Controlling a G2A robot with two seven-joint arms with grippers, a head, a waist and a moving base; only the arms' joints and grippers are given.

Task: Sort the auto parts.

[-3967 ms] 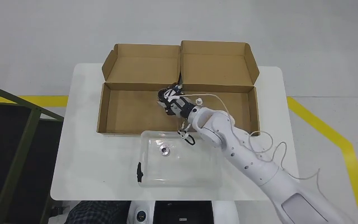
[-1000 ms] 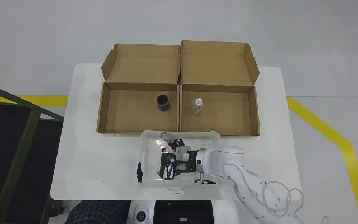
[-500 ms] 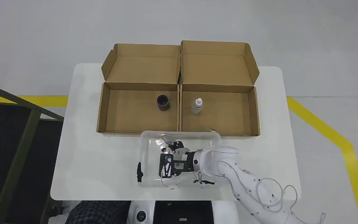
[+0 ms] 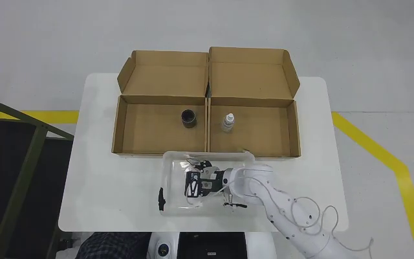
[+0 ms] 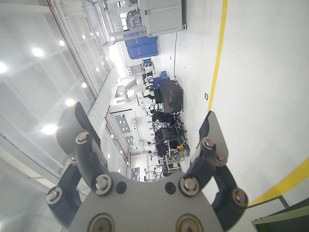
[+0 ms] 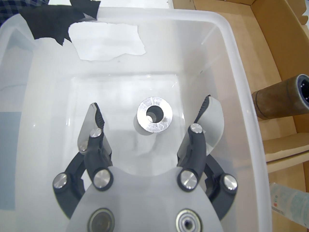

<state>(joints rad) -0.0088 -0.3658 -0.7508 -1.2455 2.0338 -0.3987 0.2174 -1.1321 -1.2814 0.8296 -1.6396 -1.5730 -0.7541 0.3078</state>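
The right gripper (image 6: 151, 104) is hanging spread wide inside the clear plastic bin (image 6: 239, 78), flanking the silver metal ring (image 6: 154, 127) without touching it; the left gripper (image 5: 144, 111) is gaping, empty.

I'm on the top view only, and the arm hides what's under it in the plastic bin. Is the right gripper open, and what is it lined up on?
Observer: From the right wrist view, the right gripper is open. A metal ring lies flat on the floor of the bin between its fingers, with a gap on each side.
Operator: And the left gripper?
Observer: The left gripper is open too, with nothing between its fingers.
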